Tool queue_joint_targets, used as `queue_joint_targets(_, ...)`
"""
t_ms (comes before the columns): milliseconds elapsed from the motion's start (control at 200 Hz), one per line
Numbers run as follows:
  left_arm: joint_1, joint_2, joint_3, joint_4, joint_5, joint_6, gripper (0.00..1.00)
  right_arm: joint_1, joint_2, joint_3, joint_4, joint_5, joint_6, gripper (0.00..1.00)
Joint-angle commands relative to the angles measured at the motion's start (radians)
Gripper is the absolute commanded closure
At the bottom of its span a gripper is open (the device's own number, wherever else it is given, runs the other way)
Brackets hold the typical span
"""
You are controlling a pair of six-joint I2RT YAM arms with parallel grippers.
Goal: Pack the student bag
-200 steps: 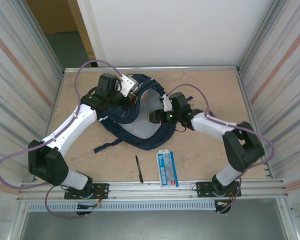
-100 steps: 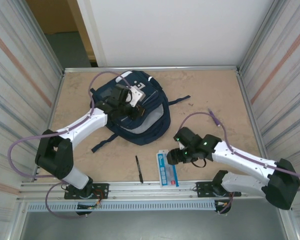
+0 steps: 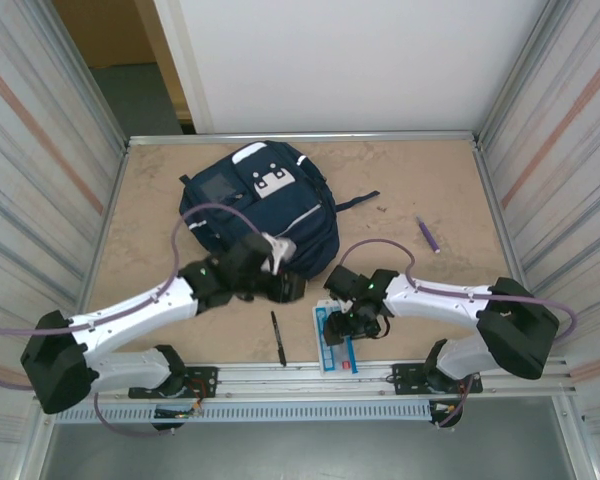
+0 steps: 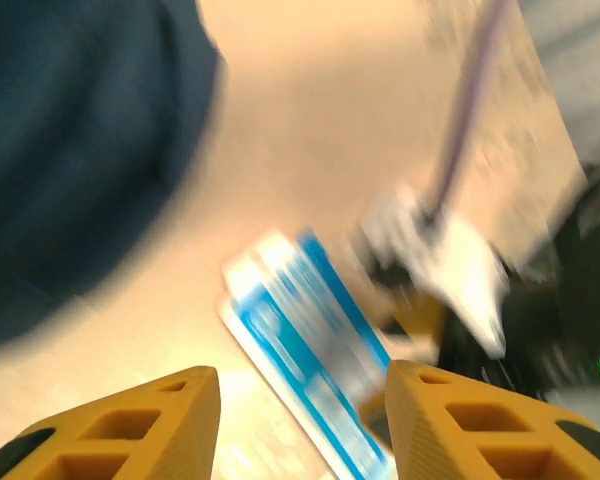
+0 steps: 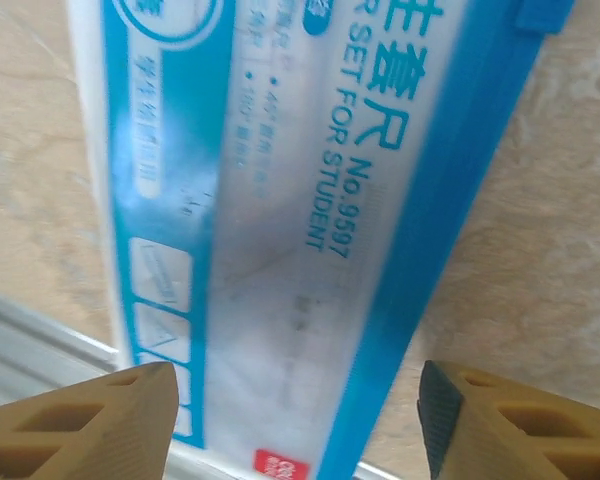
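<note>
Risk of a missed pick: right gripper (image 5: 300, 425) hung open and empty over the flat blue-and-white plastic ruler-set packet (image 5: 280, 200). Thin packet lay flat by the table's metal front rail (image 3: 240, 370), so fingers could skid off it. Left gripper (image 4: 295, 420), open and empty, hovered close, so the arms could clash. Large navy blue fabric backpack (image 3: 260, 205) lay at back left, its front edge close to the packet.

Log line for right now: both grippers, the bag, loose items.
left gripper: open, empty | right gripper: open over ruler set | student bag: lying flat, unheld | black pen, purple pen: loose
</note>
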Motion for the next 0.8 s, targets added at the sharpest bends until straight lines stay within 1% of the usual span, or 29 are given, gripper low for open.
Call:
queue_joint_targets(0, -0.114, 0.028, -0.089, 0.062, -0.072, -0.297, 0.57, -0.090, -0.009, 0.002, -0.020, -0.221, -0.108, 0.38)
queue_joint_targets(50, -0.171, 0.065, -0.099, 0.115, -0.083, -0.336, 0.58, -0.129, -0.009, -0.016, -0.029, -0.243, -0.124, 0.40)
queue_joint_targets(105, -0.225, 0.112, -0.080, 0.138, -0.115, -0.347, 0.59, -0.161, -0.007, -0.036, -0.022, -0.266, -0.132, 0.41)
queue_joint_targets(145, -0.249, 0.156, -0.059, 0.139, -0.134, -0.356, 0.60, -0.177, -0.005, -0.045, -0.019, -0.274, -0.136, 0.42)
queue_joint_targets(200, -0.265, 0.224, -0.034, 0.164, -0.131, -0.360, 0.63, -0.190, 0.001, -0.047, -0.029, -0.269, -0.147, 0.42)
queue_joint_targets(316, -0.267, 0.351, 0.002, 0.252, -0.071, -0.372, 0.73, -0.210, -0.011, -0.062, -0.034, -0.260, -0.141, 0.41)
queue_joint_targets(376, -0.266, 0.400, 0.010, 0.273, -0.060, -0.379, 0.75, -0.218, -0.017, -0.086, -0.012, -0.269, -0.140, 0.40)
queue_joint_targets(471, -0.257, 0.454, 0.007, 0.296, -0.054, -0.400, 0.78, -0.229, -0.012, -0.132, 0.052, -0.311, -0.128, 0.41)
queue_joint_targets(561, -0.247, 0.475, -0.015, 0.352, -0.030, -0.424, 0.81, -0.229, -0.019, -0.174, 0.127, -0.357, -0.094, 0.42)
queue_joint_targets(661, -0.241, 0.480, -0.042, 0.345, -0.046, -0.454, 0.82, -0.236, -0.045, -0.191, 0.171, -0.407, -0.090, 0.44)
queue_joint_targets(797, -0.244, 0.462, -0.073, 0.342, -0.053, -0.484, 0.82, -0.289, -0.111, -0.211, 0.199, -0.494, -0.082, 0.47)
